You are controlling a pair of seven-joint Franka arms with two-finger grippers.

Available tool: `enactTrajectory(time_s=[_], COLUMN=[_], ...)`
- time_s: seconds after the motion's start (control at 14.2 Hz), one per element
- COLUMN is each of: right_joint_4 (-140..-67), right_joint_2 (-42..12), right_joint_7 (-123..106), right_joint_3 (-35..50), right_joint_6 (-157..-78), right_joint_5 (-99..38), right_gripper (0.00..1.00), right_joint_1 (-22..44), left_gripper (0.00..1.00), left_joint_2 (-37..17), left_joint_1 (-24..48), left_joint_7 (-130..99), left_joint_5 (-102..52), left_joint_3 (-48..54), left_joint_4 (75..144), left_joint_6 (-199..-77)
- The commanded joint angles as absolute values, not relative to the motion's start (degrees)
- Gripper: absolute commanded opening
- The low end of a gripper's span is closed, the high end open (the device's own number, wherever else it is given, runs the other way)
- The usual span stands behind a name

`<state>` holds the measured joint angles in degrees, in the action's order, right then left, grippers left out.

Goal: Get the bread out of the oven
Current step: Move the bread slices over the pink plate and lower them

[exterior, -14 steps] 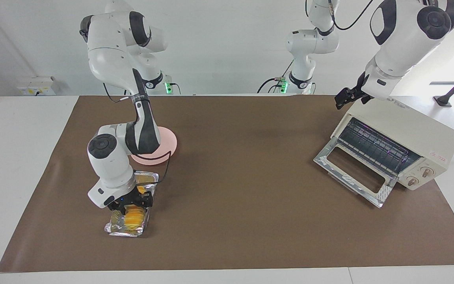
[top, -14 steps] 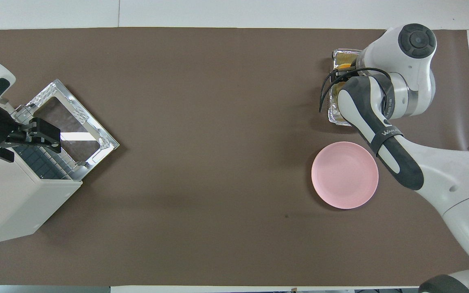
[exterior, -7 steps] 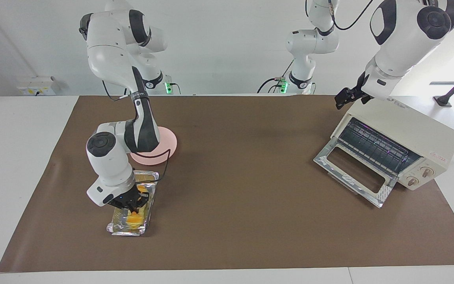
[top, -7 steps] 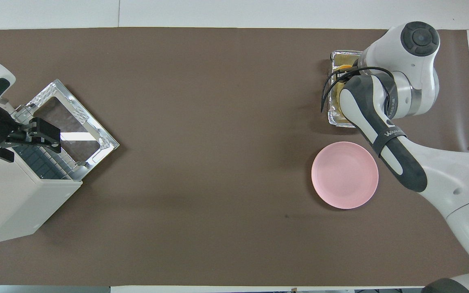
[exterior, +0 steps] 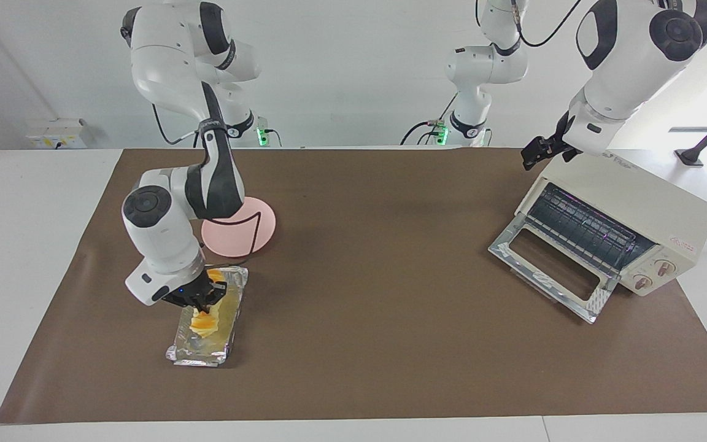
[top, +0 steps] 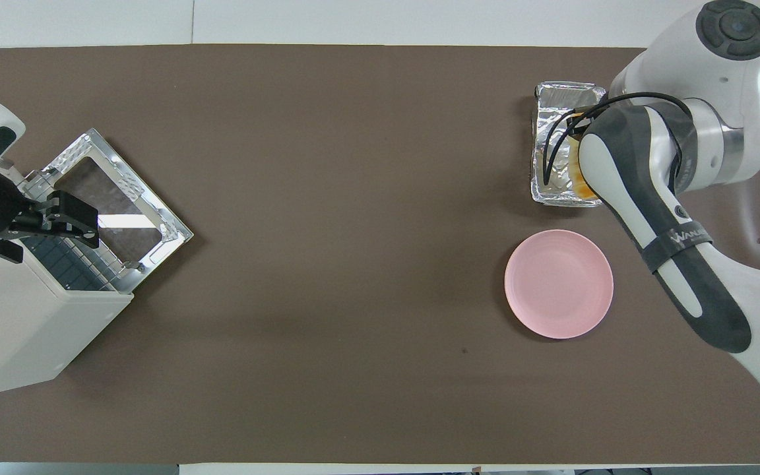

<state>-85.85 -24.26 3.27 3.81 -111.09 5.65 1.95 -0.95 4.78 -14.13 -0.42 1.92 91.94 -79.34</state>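
The oven (exterior: 611,224) is standing at the left arm's end of the worktop (exterior: 390,344) with its glass door (exterior: 550,267) lying fully down, and its wire rack is looking bare. The bread (exterior: 203,322) is no longer inside: it is at the right arm's end, at the silver foil tray (exterior: 189,351), which is sitting on the brown mat farther from the robots than the pink plate (exterior: 249,230).

The right end effector (exterior: 201,302) is at the tray, and its fingers are pressing together around the middle of the bread. The loaf seems to be tilting up under the grip, though I cannot say whether it is already leaving the foil. In the overhead view the arm is covering most of it, and only an orange edge is showing.

The left end effector (exterior: 536,153) is waiting in the air over the top corner of the oven, with its fingers standing wide apart and holding nothing.

In my judgement the main part is done, because the bread is out of the oven. What is probably remaining is setting it on the plate just beside, and maybe closing the door.
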Motion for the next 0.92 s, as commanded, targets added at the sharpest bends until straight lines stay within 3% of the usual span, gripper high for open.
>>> enactTrajectory(time_s=[0.0,0.35,0.71,0.85], right_joint_4=[-96.37,-122.82,-140.23,-144.65], right_joint_2=[-14.62,1.99,8.95,8.97], right_joint_7=[3.69,4.13,6.33,6.33], right_joint_3=[4.39,4.48,4.57,4.48], right_joint_6=[-110.21,-124.07,-139.61,-146.40], right_joint_5=[5.89,5.36,5.10,5.10], right_gripper=[0.00,0.00,0.00,0.00], right_joint_1=[3.24,3.34,3.60,3.87], left_gripper=[1.00,1.00,1.00,1.00], left_joint_2=[-0.26,-0.26,-0.26,-0.26], left_joint_1=[4.39,4.39,4.39,4.39], left_joint_7=[-13.97,-13.97,-13.89,-13.89], left_joint_5=[-1.05,-1.05,-1.05,-1.05], left_joint_3=[1.93,1.93,1.93,1.93], left_joint_4=[92.64,92.72,92.64,92.72], left_joint_6=[-79.63,-79.63,-79.63,-79.63])
